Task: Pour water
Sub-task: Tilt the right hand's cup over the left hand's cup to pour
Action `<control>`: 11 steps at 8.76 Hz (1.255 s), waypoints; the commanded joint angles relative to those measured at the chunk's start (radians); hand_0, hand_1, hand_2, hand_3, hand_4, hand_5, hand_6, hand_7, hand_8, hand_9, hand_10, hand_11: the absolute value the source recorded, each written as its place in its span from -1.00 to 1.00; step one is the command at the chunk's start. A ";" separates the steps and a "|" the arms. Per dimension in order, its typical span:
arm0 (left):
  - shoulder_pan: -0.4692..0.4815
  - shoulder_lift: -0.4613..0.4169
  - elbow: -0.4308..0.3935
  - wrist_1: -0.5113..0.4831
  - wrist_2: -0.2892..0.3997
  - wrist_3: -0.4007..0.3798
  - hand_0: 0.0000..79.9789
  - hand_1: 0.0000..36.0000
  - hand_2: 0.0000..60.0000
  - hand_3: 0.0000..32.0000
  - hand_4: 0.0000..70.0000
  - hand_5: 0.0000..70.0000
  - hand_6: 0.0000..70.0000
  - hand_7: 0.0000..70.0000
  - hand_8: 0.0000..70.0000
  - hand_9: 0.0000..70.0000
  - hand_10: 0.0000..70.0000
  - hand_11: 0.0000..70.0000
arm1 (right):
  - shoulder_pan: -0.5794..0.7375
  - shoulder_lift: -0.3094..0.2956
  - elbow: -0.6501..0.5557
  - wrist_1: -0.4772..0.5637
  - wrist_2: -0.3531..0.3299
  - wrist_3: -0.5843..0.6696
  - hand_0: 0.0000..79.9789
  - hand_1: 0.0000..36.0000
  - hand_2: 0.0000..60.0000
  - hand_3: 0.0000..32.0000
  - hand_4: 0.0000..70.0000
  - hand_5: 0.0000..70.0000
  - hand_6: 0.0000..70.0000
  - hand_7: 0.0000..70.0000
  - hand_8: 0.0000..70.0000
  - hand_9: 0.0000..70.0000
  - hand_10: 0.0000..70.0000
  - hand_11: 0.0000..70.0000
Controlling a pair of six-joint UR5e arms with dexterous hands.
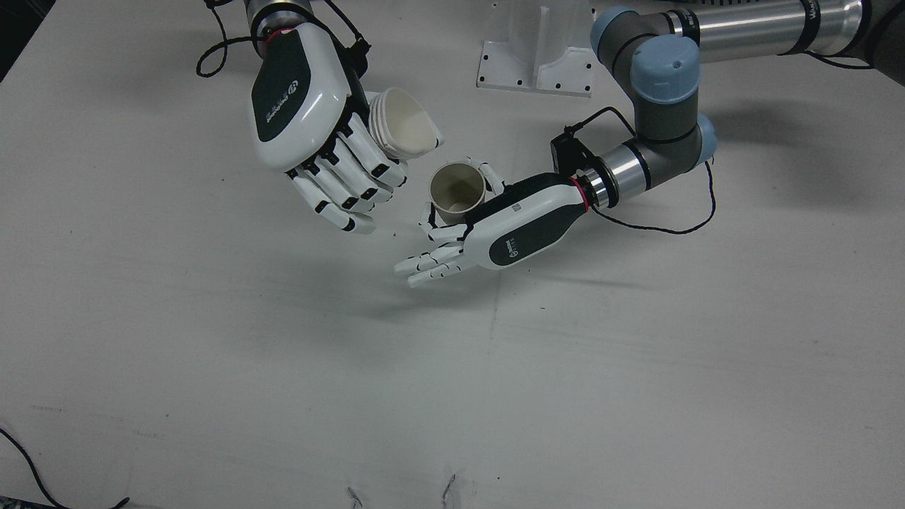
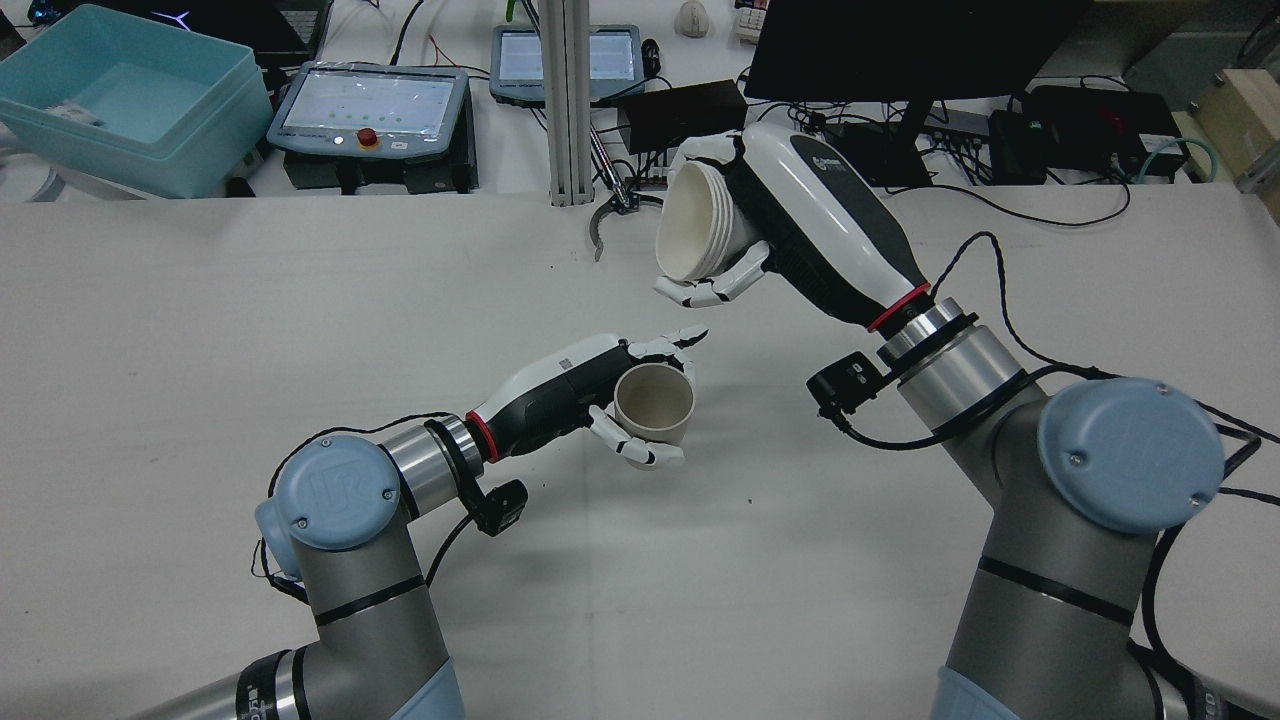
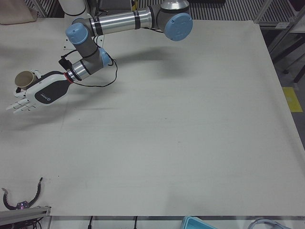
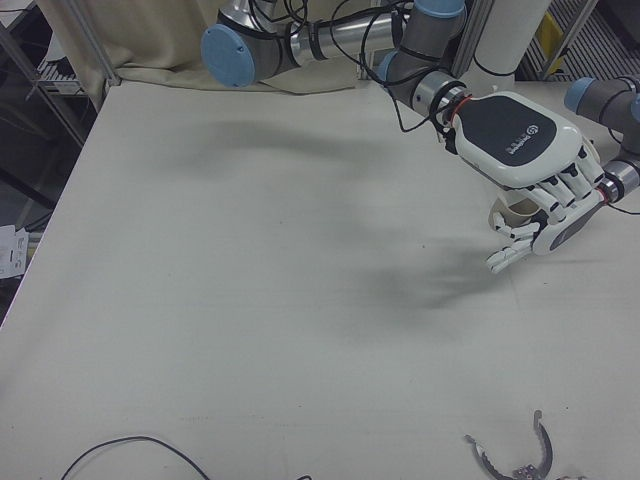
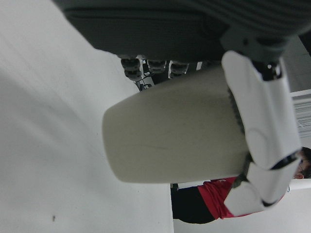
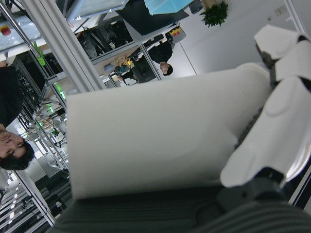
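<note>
Item: beige paper cup (image 1: 457, 189). Held upright just above the white table (image 1: 212, 353), near its middle. It is clasped by the left hand (image 1: 495, 230), with some fingers wrapped round the wall and the rest left spread. The interior appears empty in the front and rear views.

Item: stack of white paper cups (image 2: 700, 222). It is gripped by the right hand (image 2: 790, 225), raised above and just beside the beige cup, and tipped steeply so that the mouth is turned down toward the beige cup. No water is visible inside or in the air.

Status: both vessels are judged to be grasped and brought together, with the tilt well advanced. Whether any transfer has occurred cannot be told. Remaining, by judgement: the pour completed, the stack righted, both set down.

Background: pendants (image 2: 370, 105) and a teal bin (image 2: 130, 95) are noted beyond the table.
</note>
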State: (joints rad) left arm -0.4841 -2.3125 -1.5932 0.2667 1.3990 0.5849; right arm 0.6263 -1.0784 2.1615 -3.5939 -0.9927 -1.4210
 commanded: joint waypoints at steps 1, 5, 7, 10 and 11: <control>-0.022 0.007 0.016 -0.020 0.000 0.000 0.04 1.00 1.00 -1.00 -0.20 0.66 -0.91 -0.77 -0.94 -0.89 -0.87 -0.75 | -0.053 0.052 -0.009 -0.148 -0.038 -0.010 0.35 0.79 1.00 -1.00 -0.16 1.00 0.69 1.00 0.45 1.00 -0.16 0.25; -0.034 0.007 0.021 -0.024 0.002 -0.002 0.02 1.00 1.00 -1.00 -0.21 0.64 -0.92 -0.79 -0.95 -0.89 -0.87 -0.75 | -0.056 0.061 -0.018 -0.292 -0.040 -0.009 0.47 1.00 1.00 -1.00 -0.06 1.00 0.71 1.00 0.43 0.95 -0.19 0.24; -0.077 0.007 0.010 -0.023 0.003 -0.013 0.03 1.00 1.00 -1.00 -0.21 0.64 -0.92 -0.79 -0.95 -0.89 -0.87 -0.75 | -0.047 0.055 -0.014 -0.290 -0.032 0.007 0.46 1.00 1.00 -1.00 -0.06 1.00 0.70 1.00 0.41 0.93 -0.19 0.23; -0.275 0.115 0.001 -0.015 0.003 -0.130 0.05 1.00 1.00 -1.00 -0.21 0.63 -0.93 -0.79 -0.95 -0.90 -0.87 -0.76 | 0.056 -0.021 -0.069 -0.251 0.093 0.367 0.34 0.92 1.00 -1.00 -0.15 1.00 0.62 1.00 0.40 0.91 -0.17 0.25; -0.325 0.186 -0.029 -0.015 0.003 -0.157 0.05 1.00 1.00 -1.00 -0.21 0.65 -0.93 -0.79 -0.95 -0.90 -0.87 -0.76 | 0.094 -0.032 -0.144 -0.208 0.114 0.540 0.31 0.80 1.00 -1.00 -0.17 1.00 0.60 1.00 0.41 0.94 -0.15 0.27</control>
State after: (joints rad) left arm -0.6809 -2.2456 -1.5870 0.2502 1.4028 0.4990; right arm 0.6487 -1.0630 2.1221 -3.8645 -0.9647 -1.2202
